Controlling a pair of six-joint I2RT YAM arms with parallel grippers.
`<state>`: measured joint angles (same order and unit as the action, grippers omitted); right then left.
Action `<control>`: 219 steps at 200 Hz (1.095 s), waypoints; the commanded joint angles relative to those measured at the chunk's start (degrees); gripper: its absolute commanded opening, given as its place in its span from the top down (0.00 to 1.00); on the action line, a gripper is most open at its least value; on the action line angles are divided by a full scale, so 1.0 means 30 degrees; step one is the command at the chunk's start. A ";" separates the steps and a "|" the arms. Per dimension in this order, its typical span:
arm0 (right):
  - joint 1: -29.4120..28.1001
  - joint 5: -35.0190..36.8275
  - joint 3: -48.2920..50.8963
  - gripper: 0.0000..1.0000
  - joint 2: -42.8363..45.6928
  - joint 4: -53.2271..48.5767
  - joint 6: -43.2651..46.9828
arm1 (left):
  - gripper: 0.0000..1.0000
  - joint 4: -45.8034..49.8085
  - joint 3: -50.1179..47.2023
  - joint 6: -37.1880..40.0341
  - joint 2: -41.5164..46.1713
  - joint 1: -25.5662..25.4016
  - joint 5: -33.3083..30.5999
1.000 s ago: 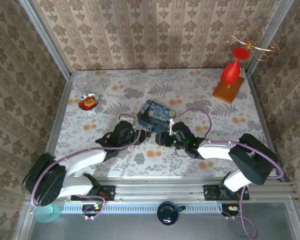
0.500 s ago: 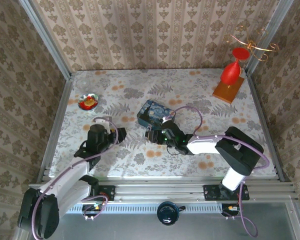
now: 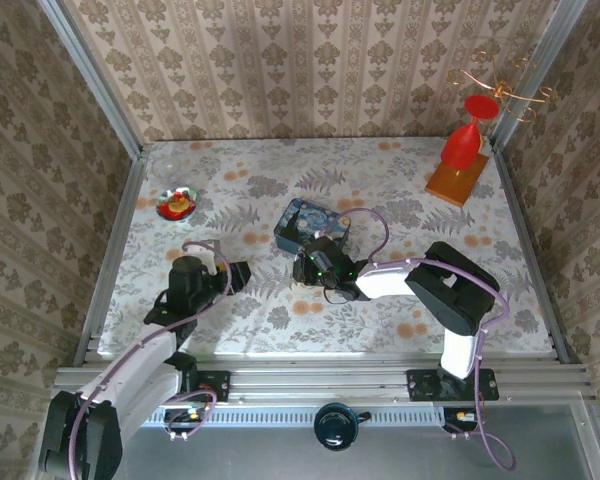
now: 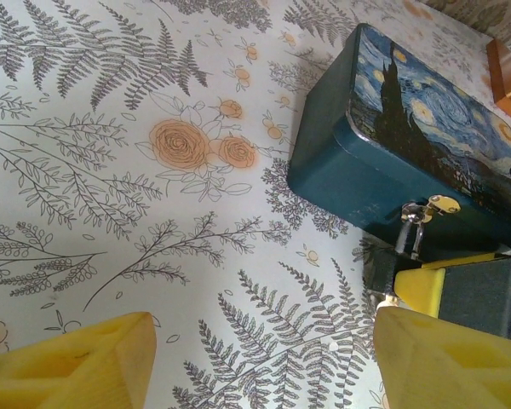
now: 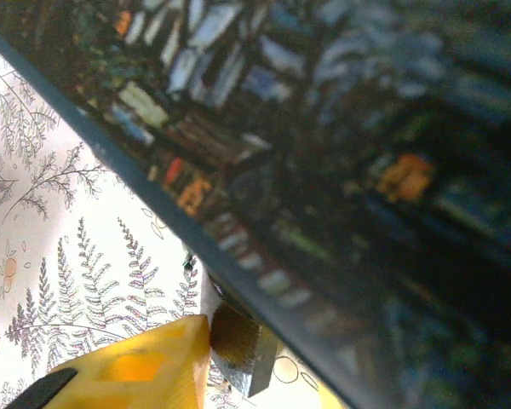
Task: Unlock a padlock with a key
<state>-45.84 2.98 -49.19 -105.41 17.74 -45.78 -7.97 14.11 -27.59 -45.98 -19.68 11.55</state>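
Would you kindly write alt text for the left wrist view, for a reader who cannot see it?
A small padlock hangs from the front latch of a blue tin painted with a starry night sky, standing on a fern-and-rose patterned table. The left gripper is open, its yellow fingertips at the bottom corners with only table between them.

Yellow are the fingers (image 4: 68,362) of the left gripper (image 4: 262,319); between them spreads a white tablecloth (image 4: 111,170) printed with grey ferns and orange roses. Past its right finger, the tin (image 4: 358,170) is teal-blue, its lid a swirling night sky in blue, yellow and black. Against the yellow finger (image 5: 136,366) of the right gripper (image 3: 302,270), the padlock (image 5: 232,336) is dark.
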 commanded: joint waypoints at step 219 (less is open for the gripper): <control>0.1195 0.2101 0.0132 1.00 0.1238 -0.2471 0.0850 | 0.30 0.0648 1.6773 0.2632 -1.9927 -0.2825 0.1962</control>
<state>-43.79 7.29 -49.89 -103.07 13.30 -43.48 -7.81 62.11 -21.91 -102.89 -27.75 14.11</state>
